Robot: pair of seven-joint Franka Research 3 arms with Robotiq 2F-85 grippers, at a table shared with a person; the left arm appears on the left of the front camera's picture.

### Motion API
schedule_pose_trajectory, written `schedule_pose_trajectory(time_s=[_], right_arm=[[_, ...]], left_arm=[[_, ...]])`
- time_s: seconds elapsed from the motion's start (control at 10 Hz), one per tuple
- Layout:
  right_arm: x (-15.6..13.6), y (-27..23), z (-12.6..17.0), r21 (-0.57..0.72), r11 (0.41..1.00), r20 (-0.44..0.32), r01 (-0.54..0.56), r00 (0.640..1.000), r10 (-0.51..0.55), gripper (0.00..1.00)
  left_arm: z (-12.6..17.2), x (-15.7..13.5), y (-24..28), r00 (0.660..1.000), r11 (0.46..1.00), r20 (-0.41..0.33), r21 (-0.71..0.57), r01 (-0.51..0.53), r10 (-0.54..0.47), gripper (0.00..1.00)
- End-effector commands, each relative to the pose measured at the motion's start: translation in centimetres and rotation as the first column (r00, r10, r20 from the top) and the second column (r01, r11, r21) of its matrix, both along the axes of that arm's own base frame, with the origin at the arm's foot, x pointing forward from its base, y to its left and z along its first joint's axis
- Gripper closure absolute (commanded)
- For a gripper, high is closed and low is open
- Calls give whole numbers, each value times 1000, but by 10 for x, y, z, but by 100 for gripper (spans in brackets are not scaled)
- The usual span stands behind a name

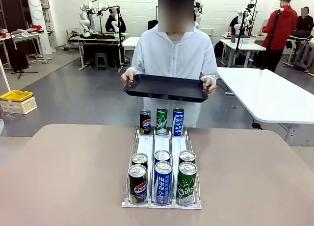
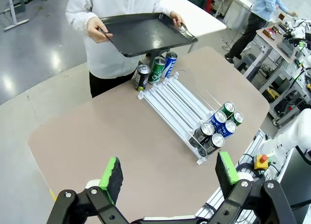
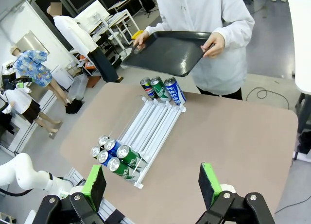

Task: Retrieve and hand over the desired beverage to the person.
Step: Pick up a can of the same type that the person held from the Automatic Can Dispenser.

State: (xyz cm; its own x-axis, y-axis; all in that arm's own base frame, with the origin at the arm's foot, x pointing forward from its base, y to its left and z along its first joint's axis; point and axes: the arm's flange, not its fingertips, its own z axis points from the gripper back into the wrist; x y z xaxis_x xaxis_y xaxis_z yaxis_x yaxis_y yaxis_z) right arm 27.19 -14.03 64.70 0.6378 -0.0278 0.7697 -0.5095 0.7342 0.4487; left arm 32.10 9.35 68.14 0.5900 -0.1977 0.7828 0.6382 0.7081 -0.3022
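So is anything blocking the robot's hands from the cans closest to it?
No, nothing visible. The left gripper and right gripper both hang open above bare table, and the near cans stand uncovered in the rack.

Black left gripper (image 2: 168,171), green, perhaps foam pads (image 2: 110,173)

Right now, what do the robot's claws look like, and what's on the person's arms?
The left gripper and right gripper each have two black fingers made of angular, bolted links, tipped with bright green pads. The person wears a white jacket with long white sleeves.
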Motion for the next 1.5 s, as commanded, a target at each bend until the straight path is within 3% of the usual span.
schedule_pose_trajectory(time_s=[0.0,1.4], right_arm=[[2,0,1,9,1000,13,-20,1000,20,0],[2,0,1,9,1000,13,-20,1000,20,0]], left_arm=[[1,0,2,1000,1000,14,1,18,-18,0],[1,0,2,1000,1000,14,1,18,-18,0]])
